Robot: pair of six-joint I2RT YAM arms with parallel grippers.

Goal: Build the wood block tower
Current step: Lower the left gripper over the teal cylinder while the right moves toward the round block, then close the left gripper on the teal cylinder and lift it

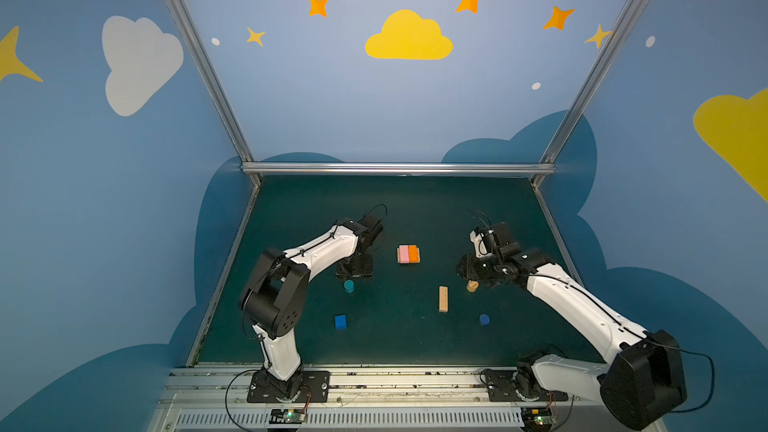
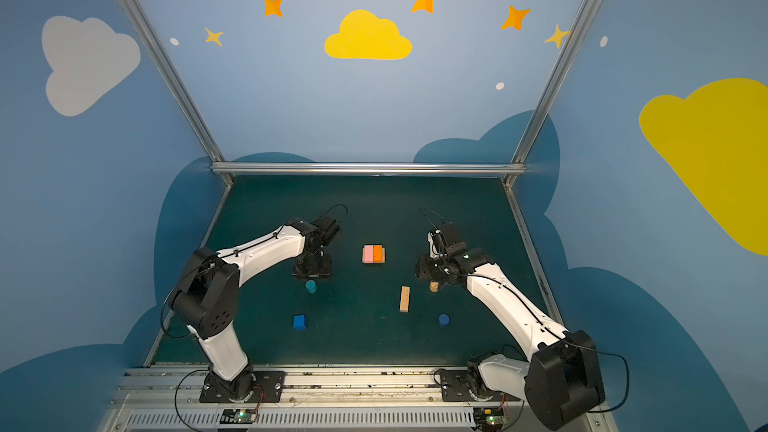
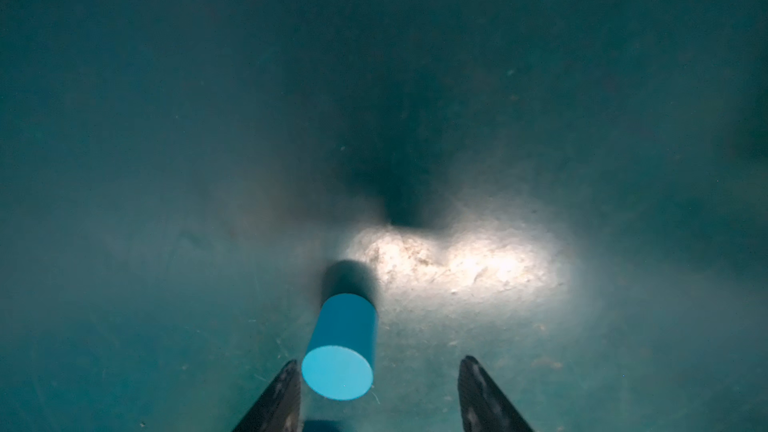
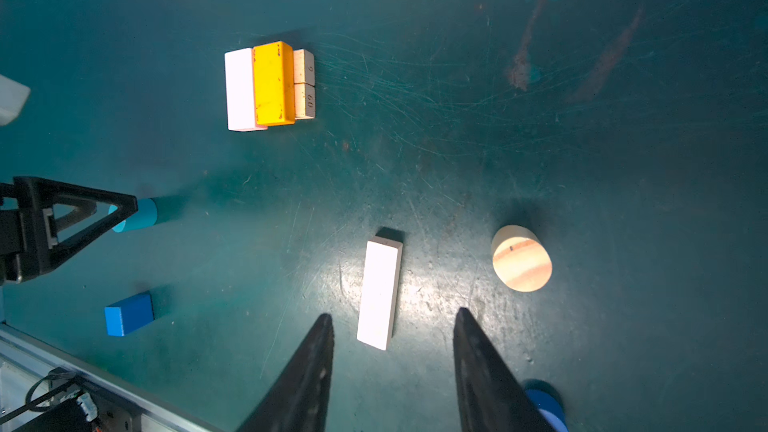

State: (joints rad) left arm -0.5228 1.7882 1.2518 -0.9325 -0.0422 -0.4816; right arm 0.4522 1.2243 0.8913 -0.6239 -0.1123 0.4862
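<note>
The tower's base stands mid-table: a pink bar and an orange bar lie side by side on two tan bars. My left gripper is open, pointing down just above the upright teal cylinder, which sits close to one finger. My right gripper is open above the near end of a loose tan bar. A tan cylinder stands beside that bar. A dark-blue cylinder and a blue cube sit nearer the front.
Blue walls and aluminium frame posts close the green table at the back and sides. A metal rail with both arm bases runs along the front edge.
</note>
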